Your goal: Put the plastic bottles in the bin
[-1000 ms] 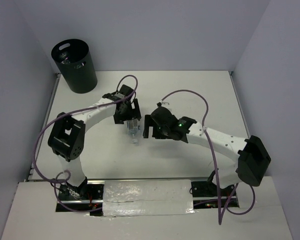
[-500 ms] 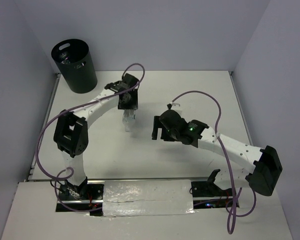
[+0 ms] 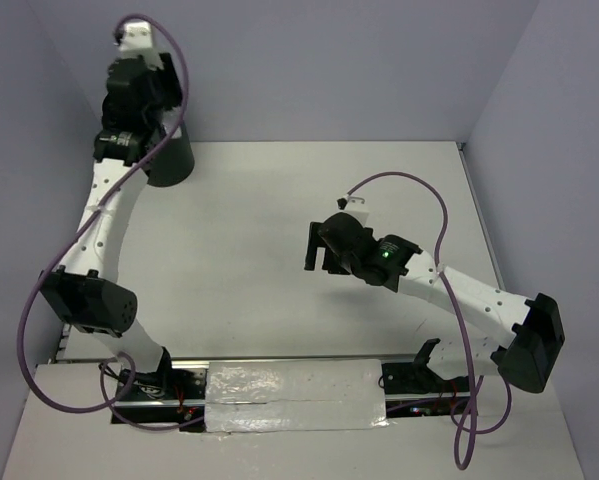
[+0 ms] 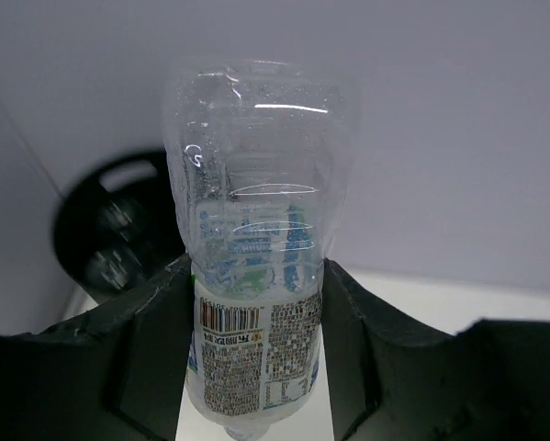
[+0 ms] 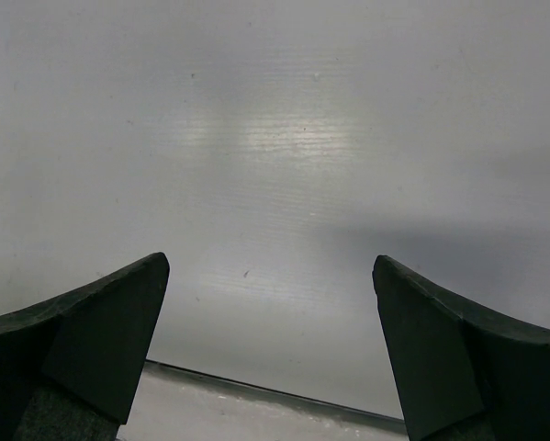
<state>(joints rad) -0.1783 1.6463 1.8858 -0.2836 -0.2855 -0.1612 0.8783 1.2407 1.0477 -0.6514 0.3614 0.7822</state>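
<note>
A clear, crinkly plastic bottle (image 4: 256, 211) with a printed, bluish label stands between the fingers of my left gripper (image 4: 256, 276), which is shut on its lower part. The base of the bottle points toward the camera. Behind it to the left, the black bin (image 4: 109, 230) shows as a blur. From above, my left gripper (image 3: 139, 95) hangs high over the bin (image 3: 171, 160) at the back left corner, and the wrist hides the bottle. My right gripper (image 3: 314, 245) hovers over the table's middle. Its fingers (image 5: 100, 322) are wide apart around nothing.
Grey walls close off the table (image 3: 279, 200) at the back and on both sides. A purple cable (image 3: 409, 190) loops above the right arm. A silver taped strip (image 3: 294, 395) runs along the near edge between the arm bases.
My left arm has shut on the bottle at the table's middle and swung it up and back-left to above the bin. The right arm has drawn back slightly to the right.
</note>
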